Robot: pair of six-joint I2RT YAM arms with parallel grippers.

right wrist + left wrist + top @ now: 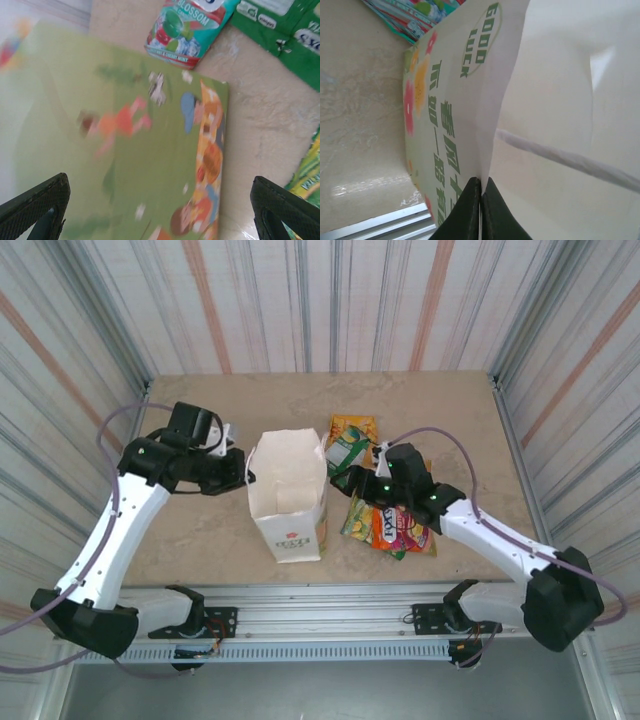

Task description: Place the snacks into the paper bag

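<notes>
A: Where are the snacks?
B: The snacks (pixel 390 525) lie flat on the table (pixel 200 535), just right of the paper bag (pixel 285 530). The bag stands up, open on top.
A: What do the grippers do?
B: The left gripper (pixel 481 200) pinches the bag's edge. The right gripper (pixel 160 210) is spread wide, low over the snacks beside the bag

One paper bag (pixel 288 502), about five snack packets (pixel 388 527), two arms (pixel 110 530).
</notes>
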